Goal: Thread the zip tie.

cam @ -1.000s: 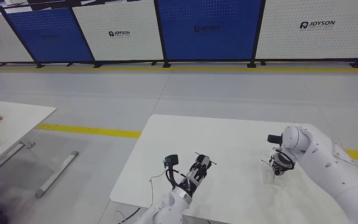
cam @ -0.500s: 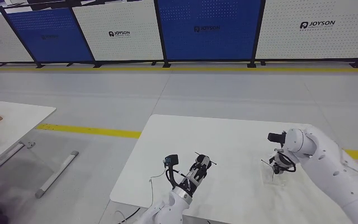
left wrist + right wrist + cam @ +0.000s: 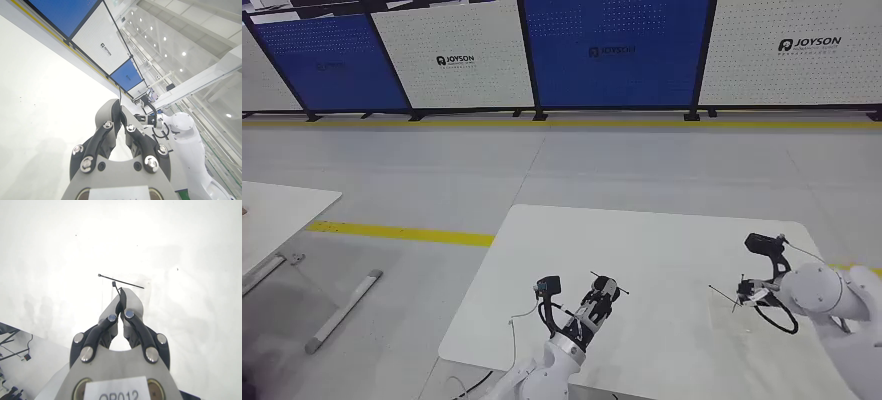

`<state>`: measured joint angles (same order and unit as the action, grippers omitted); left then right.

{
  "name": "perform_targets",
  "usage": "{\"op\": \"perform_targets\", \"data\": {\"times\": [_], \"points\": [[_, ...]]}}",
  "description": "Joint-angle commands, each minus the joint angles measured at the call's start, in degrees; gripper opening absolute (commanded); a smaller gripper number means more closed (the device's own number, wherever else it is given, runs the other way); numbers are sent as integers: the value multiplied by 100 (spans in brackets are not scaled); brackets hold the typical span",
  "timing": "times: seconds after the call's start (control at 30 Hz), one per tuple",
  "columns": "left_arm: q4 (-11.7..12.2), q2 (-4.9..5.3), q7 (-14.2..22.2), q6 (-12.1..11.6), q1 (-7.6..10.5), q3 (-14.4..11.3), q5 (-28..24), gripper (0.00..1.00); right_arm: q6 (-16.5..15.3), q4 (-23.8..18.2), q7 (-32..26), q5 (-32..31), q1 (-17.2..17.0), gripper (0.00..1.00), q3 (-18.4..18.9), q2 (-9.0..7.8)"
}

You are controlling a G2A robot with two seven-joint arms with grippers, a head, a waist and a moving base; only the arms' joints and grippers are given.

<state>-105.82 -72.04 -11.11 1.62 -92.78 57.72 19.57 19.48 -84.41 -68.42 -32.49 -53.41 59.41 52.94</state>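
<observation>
**White table, two grippers well apart, each pinching a zip tie**

White table (image 3: 642, 240) on a pale factory floor, with blue and white wall panels (image 3: 612, 50) far behind.

Near the table's front edge, the left gripper (image 3: 120, 108) rises from below, angled up and toward the right arm. Its fingers are pressed together on the left zip tie (image 3: 119, 92), a thin black strap that stands out past the fingertips. From above, this strap shows as a short dark line crossing the gripper's tip.

Well apart from it, at the table's right side, the right gripper (image 3: 121, 294) points down at the table top. Its fingers are also closed. They pinch the right zip tie (image 3: 115, 287), whose short free end sticks out and finishes in the small square head (image 3: 113, 283).

Just beyond those fingertips, a loose zip tie (image 3: 121, 281) lies across the top of a clear box on the table. It runs crosswise to the gripper, with its head at one end and its pointed tail at the other.

As a judgement, threading turns on bringing a tail tip in line with a head's slot. The exposed head is at the right gripper and an exposed strap is at the left, with open table between them. The arms would have to close that gap and turn until strap and slot share one axis. I cannot tell which way the slot faces.
</observation>
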Motion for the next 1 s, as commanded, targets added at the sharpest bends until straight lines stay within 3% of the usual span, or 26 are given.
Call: {"op": "perform_targets", "data": {"times": [0.0,0.43,0.53,0.7,0.83,0.97], "points": [[0,0,0,0,0,0,0,0,0,36,-4,1,43,0,-24,4],[0,0,0,0,0,0,0,0,-24,36,129,31,-3,0,0,6],[0,0,0,0,0,0,0,0,-160,-122,516,232,-213,0,238,-19],[0,0,0,0,0,0,0,0,-283,-906,1459,552,-1054,0,898,-119],[0,0,0,0,0,0,0,0,-472,-1425,1801,668,-1691,0,1185,-170],[0,0,0,0,0,0,0,0,-480,-1444,1783,683,-1720,0,1197,-173]]}}
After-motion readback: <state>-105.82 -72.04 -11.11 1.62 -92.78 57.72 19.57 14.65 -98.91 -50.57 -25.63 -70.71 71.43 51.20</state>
